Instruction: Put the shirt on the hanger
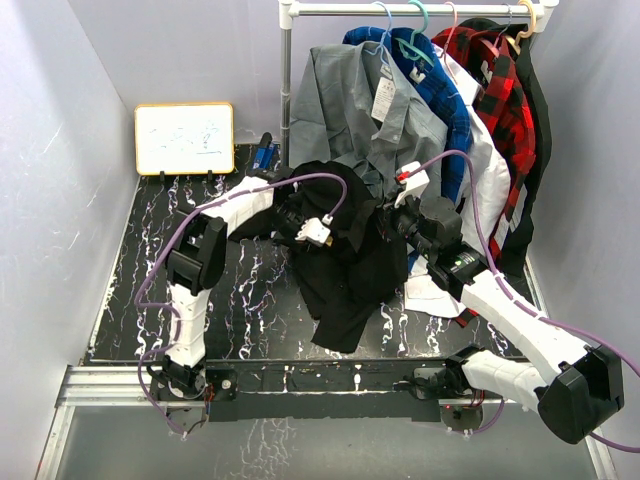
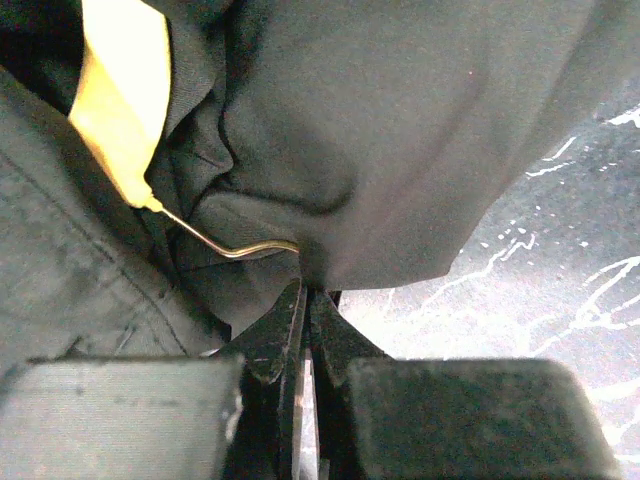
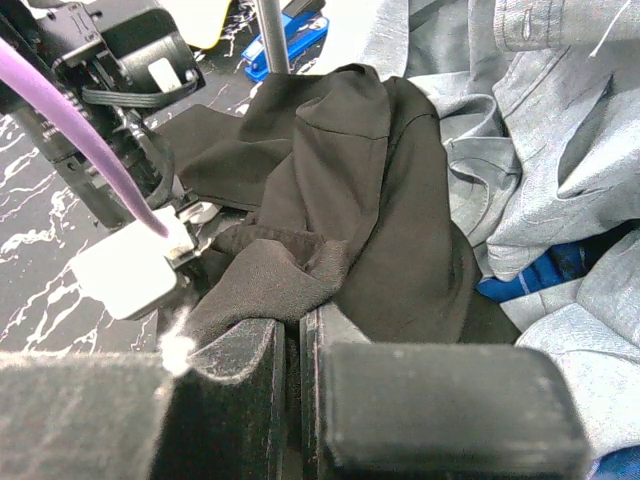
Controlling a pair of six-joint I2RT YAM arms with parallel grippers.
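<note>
The black counter [image 1: 130,300] with white streaks is the biggest thing here. At its back, a rail [image 1: 400,10] holds other clothes, and a grey shirt [image 1: 340,100] hangs at the front of them.

The black shirt [image 1: 350,270] is bunched up in the middle, between the two arms. Part of it trails down onto the counter. The yellow hanger [image 2: 115,90] sits deep in the shirt's folds and the top external view shows only a bit of it. A thin bent wire [image 2: 230,248] runs from its tip.

The left pincer [image 2: 305,295] is squeezed tight on the shirt's lower edge. The right pincer [image 3: 292,325] is squeezed tight on another fold.

The step looks like spreading the shirt over the hanger. The arms should likely pull slowly and gently apart so the cloth goes flat. The left pincer holds only a tiny bit of cloth, so a hard tug could make it slip. The wire could catch on the cloth too.
</note>
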